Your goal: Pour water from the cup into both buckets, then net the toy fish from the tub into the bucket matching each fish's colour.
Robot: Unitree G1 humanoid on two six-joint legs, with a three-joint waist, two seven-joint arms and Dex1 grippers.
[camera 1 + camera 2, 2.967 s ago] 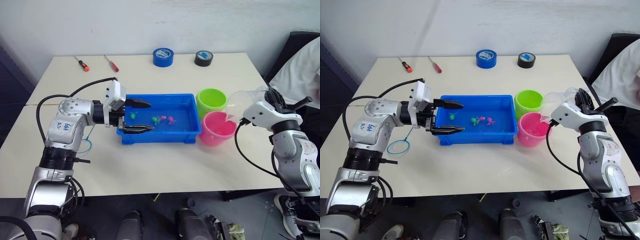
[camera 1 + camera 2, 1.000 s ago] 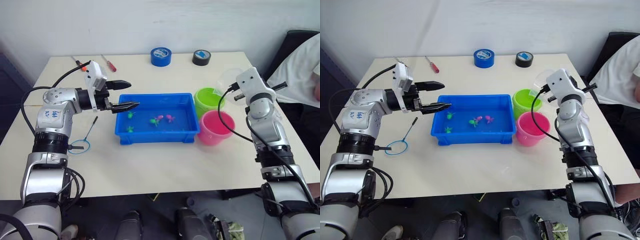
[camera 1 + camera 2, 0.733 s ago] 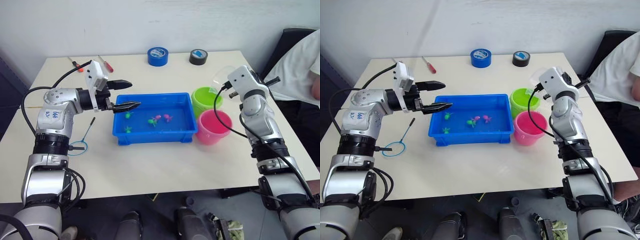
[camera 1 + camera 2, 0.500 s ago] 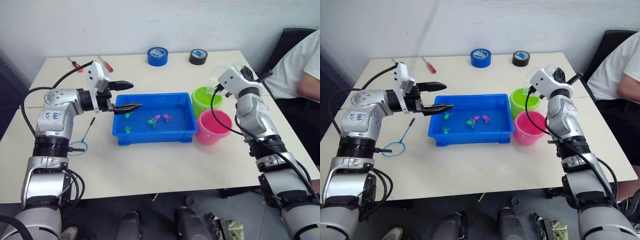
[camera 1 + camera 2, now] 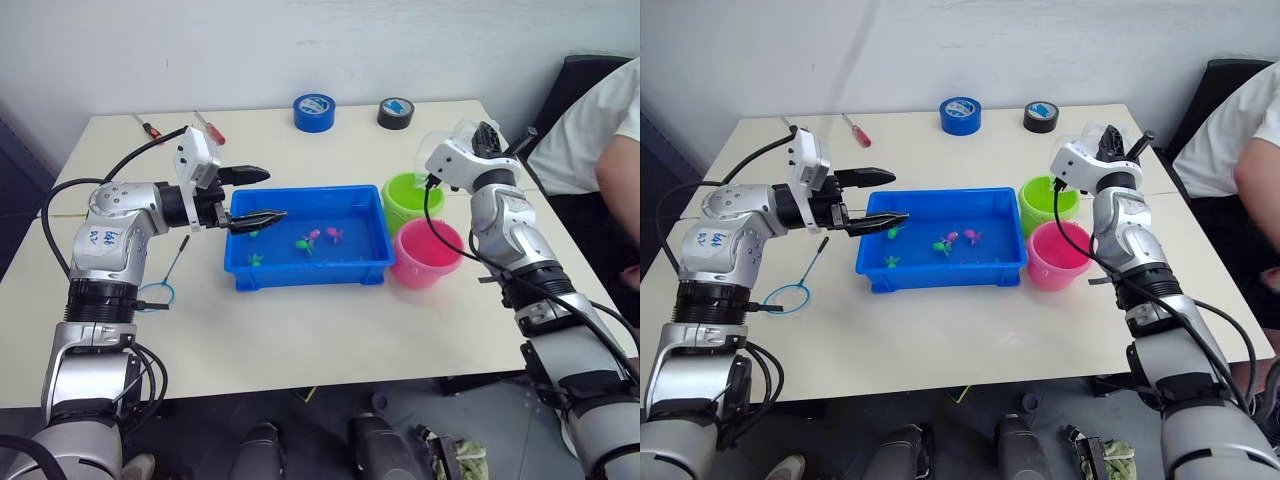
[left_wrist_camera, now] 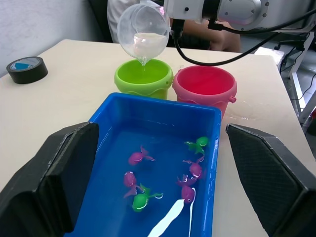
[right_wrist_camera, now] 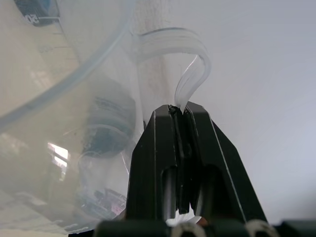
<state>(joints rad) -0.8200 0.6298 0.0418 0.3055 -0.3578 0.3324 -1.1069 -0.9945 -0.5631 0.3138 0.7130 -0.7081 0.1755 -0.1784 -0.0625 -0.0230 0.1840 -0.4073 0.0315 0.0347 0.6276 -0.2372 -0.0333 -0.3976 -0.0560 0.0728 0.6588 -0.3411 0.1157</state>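
The clear measuring cup [image 6: 143, 30] is held tipped above the lime green bucket [image 6: 143, 79], its spout turned down toward the bucket's mouth and a thin stream of water falling from it, so the step in hand is judged to be the pour into the second of the two buckets. The cup's handle is pinched between the pressed-together fingers [image 7: 163, 158] of the right gripper [image 7: 178, 148], and because the hold is only on that thin loop, the tilt is best increased slowly so that the cup is not swung about the grip. The spout should be kept over the middle of the green bucket and not allowed to drift toward the pink bucket [image 6: 204, 85], which stands touching or just beside it, or toward the blue tub [image 5: 305, 276]; wet patches can be seen on the table [image 6: 256, 84] near the pink bucket, so spills are a real risk. The cup's axis, from base to mouth, is tilted close to level, its mouth pointed toward the tub side and downward. The left gripper [image 5: 255, 195] is held with its fingers spread wide over the near-left end of the tub, where pink and green toy fish [image 6: 139, 157] lie in shallow water. The net [image 5: 800, 280] lies on the table near the left arm, untouched, its handle running away from the robot toward the tub.
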